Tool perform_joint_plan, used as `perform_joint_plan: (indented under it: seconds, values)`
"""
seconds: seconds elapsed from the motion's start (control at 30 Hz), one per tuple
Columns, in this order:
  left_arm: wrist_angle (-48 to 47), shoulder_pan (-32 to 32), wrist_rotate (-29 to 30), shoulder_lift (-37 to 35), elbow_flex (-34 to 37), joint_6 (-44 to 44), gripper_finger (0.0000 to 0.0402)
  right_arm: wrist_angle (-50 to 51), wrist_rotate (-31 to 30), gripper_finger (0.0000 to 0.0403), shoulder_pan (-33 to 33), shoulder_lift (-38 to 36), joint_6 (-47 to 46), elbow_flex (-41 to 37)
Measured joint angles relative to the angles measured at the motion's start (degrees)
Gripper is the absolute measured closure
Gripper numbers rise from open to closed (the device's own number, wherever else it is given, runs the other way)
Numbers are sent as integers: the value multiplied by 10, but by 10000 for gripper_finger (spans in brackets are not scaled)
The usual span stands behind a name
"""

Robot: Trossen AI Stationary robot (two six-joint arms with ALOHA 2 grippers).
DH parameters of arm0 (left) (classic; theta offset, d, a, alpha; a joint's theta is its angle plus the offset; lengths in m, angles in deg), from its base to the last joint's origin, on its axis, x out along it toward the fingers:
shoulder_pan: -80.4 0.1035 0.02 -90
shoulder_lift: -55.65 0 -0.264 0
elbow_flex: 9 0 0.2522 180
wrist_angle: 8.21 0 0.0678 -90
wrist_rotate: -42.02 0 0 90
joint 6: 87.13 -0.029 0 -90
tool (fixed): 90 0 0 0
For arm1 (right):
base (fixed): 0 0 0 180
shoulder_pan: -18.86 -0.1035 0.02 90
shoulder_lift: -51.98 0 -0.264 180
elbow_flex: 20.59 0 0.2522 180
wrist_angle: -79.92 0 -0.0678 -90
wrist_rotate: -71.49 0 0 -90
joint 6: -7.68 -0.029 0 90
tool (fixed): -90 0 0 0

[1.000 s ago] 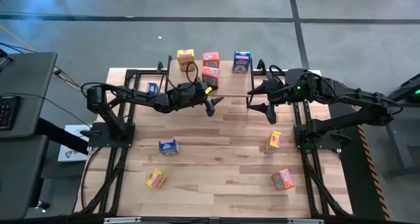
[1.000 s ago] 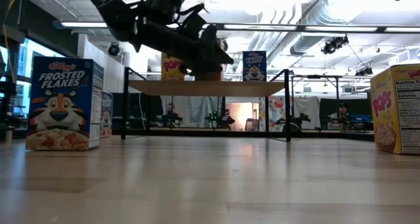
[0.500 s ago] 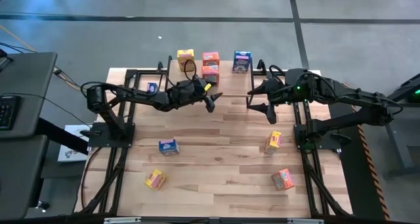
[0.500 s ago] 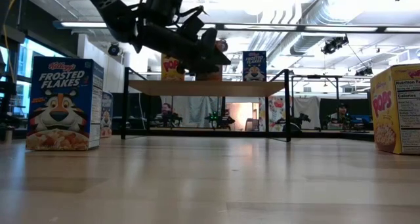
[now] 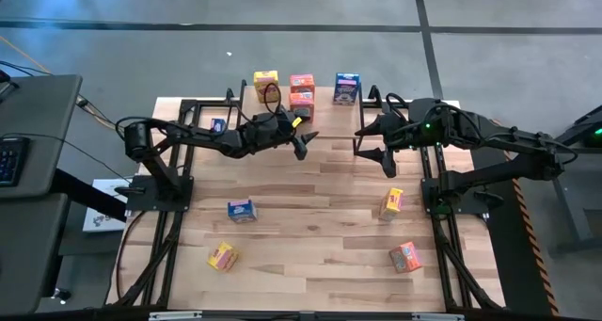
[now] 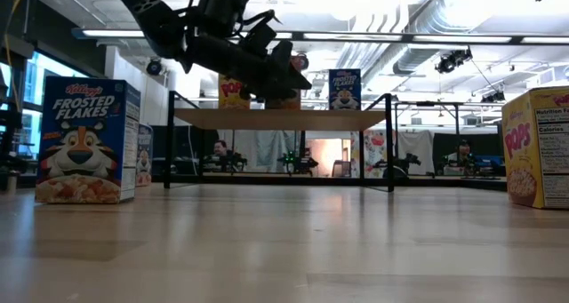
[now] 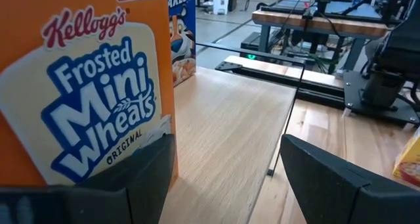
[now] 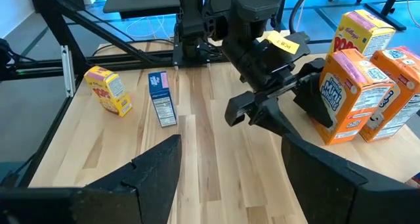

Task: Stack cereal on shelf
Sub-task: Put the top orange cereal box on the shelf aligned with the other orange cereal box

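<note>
A: Left to right. Blue box [image 5: 241, 210] and yellow box [image 5: 222, 256] lie loose on the desk [image 5: 310, 227]. On the shelf [image 5: 324, 109]: yellow [image 5: 266, 84], an orange pair [image 5: 302, 83], blue [image 5: 346, 88].

B: Left hand [image 5: 302, 144]?

A: At the shelf's front edge, fingers apart, nothing clamped. The Mini-Wheats box [image 7: 85, 86] is just beside one finger [image 7: 141, 178].

B: Right hand [image 5: 374, 142]?

A: Waiting off the shelf's right end, fingers spread, empty. Yellow [image 5: 392, 202] and orange [image 5: 405, 256] boxes lie on the desk below it.

B: Handling?

A: Likely light, thin card with glossy print; it dents and tips easily. Pinch the narrow sides, mid-height.

B: Orientation?

A: Mini-Wheats upright, long axis vertical, front facing the left wrist camera.
</note>
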Motion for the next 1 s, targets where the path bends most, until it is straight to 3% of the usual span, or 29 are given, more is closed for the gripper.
perform_joint_plan:
  seconds: [0.67, 1.0]
  values:
    - [3, -7, -1, -32, 0, 0, 133, 1, 0, 147, 0, 0, 0, 0]
    - [-99, -36, -5, -113, 0, -35, 133, 6, 0, 147, 0, 0, 0, 0]
